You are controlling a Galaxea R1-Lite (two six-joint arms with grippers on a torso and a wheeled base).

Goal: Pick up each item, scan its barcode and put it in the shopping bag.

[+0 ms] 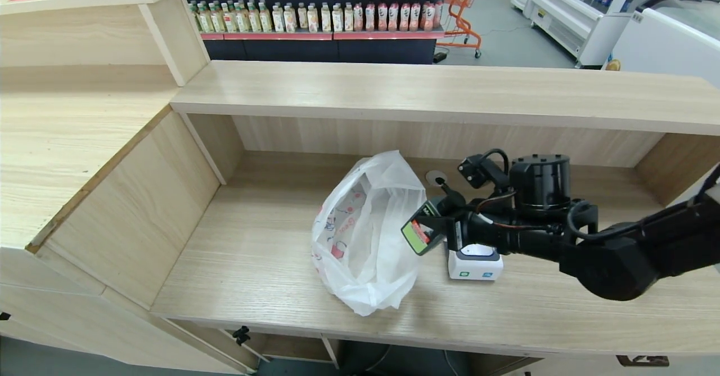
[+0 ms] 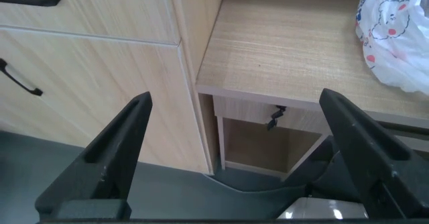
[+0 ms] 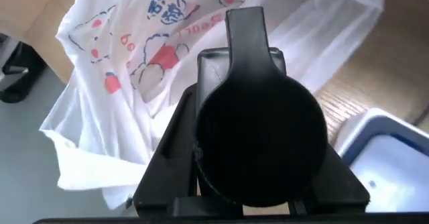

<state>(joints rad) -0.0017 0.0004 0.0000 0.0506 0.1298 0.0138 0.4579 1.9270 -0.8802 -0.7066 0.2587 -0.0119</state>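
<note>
With your right gripper point(image 1: 432, 223) clamped on the small green-and-red item point(image 1: 419, 235) at the shopping bag point(image 1: 360, 241) mouth, beside the scanner point(image 1: 475, 263) (your left gripper point(image 2: 234, 103) hung wide open, empty), you needed to centre it over the opening before releasing.

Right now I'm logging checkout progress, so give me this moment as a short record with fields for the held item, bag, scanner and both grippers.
right gripper: shut on the item, over the counter
item: green and red label, held at the bag's right edge
shopping bag: white printed plastic, lying on the counter, mouth open
scanner: small white box on the counter, right of the bag, under the right arm
left gripper: open, empty, held above counter height, off the counter's front edge
</note>
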